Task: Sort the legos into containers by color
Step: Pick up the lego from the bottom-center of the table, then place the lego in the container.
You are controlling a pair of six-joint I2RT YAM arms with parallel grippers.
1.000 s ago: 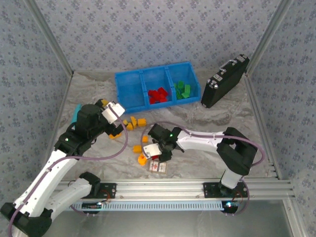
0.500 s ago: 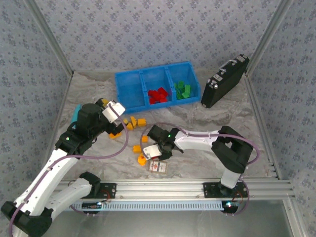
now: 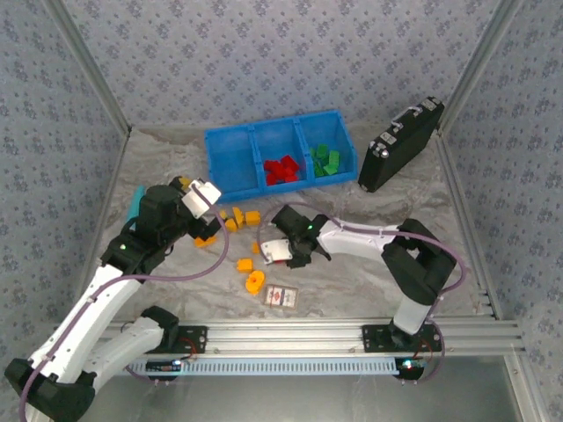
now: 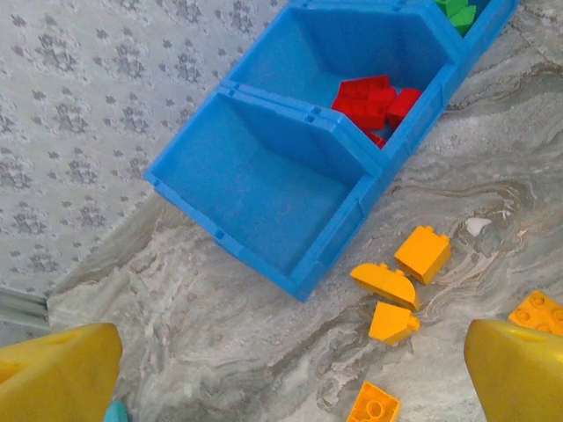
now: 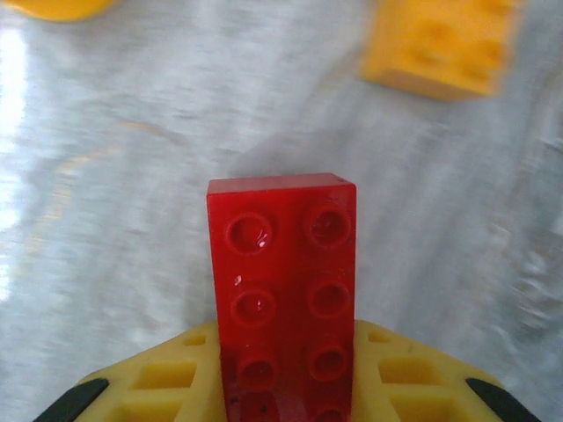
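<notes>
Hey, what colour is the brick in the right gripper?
Red. The brick shows best in the right wrist view.

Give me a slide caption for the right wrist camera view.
Right gripper holding a red lego brick studs-up between its yellow fingers, a yellow brick on the marbled table beyond.

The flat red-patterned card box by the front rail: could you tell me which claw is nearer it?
Right. The right claw, gripping a red plastic brick, is just beyond the flat red-patterned card box; the open left claw is farther, beyond and left.
</notes>
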